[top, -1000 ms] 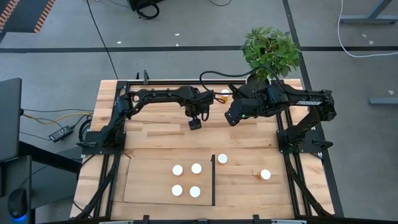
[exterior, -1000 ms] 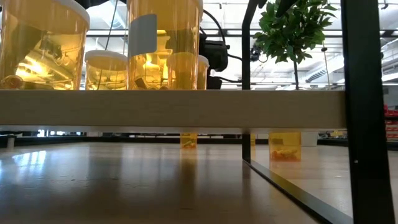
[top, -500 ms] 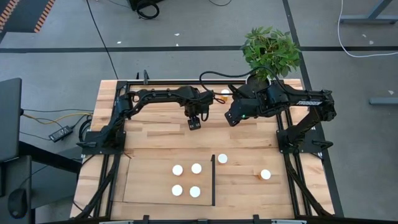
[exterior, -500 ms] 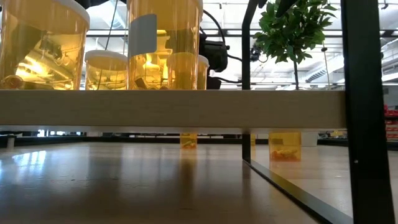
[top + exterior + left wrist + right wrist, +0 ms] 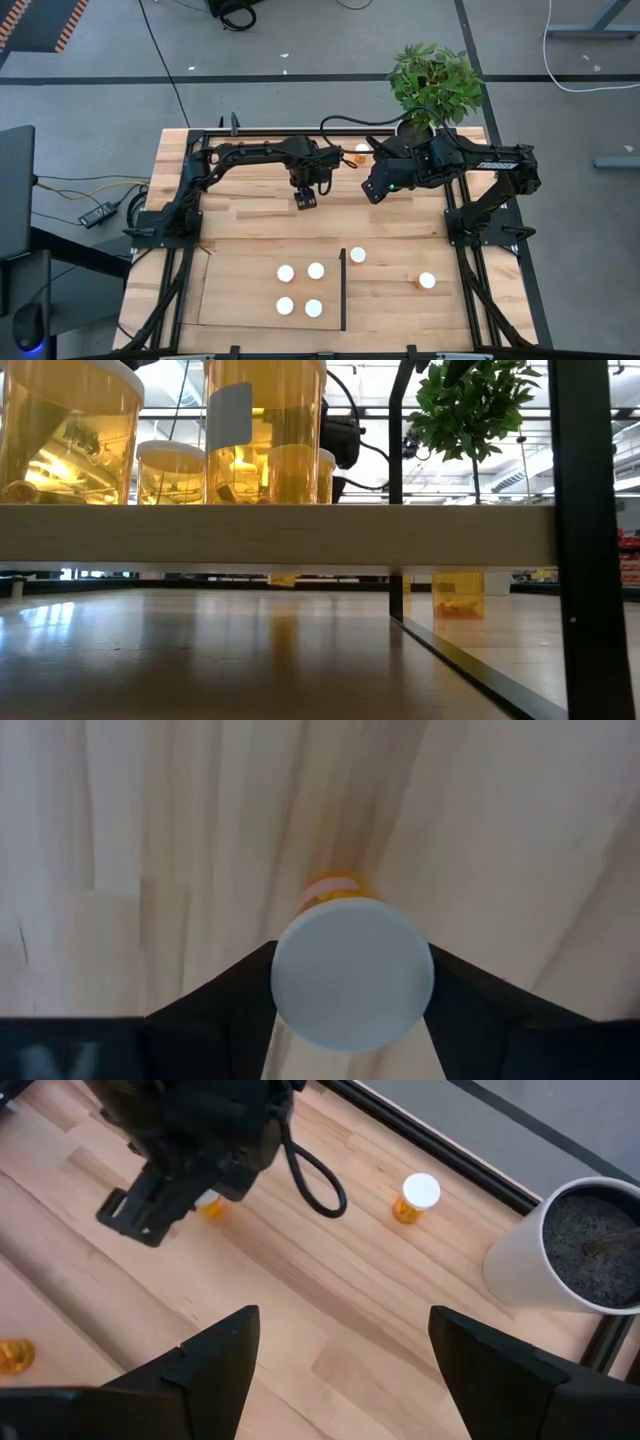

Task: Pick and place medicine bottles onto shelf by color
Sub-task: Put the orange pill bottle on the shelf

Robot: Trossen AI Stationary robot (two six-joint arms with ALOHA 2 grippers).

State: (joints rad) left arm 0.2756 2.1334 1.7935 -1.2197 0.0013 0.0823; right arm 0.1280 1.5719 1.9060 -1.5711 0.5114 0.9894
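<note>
A medicine bottle (image 5: 352, 970) is sitting pinched between the two dark fingers of the left gripper (image 5: 306, 200), its white cap facing the wrist camera and its orange body pointing down at the plank tabletop (image 5: 250, 215). The left arm is reaching in from the far-left corner of the table, stretched along the far edge and bent down at the wrist, so the gripper is hanging over the middle of the tabletop's far half.

The right gripper (image 5: 372, 190) is waiting just beside it, fingers spread wide with nothing between them; its arm is folding back from the right side towards the white plant pot (image 5: 572, 1245). One more bottle (image 5: 414, 1196) is standing near the pot by the far rail.

On the shelf (image 5: 235, 300), four white-capped bottles (image 5: 300, 288) are standing in a square left of the black upright strip (image 5: 343, 290). Right of the strip, one bottle (image 5: 358, 255) is standing just beside it and another (image 5: 427, 281) is sitting well apart.
</note>
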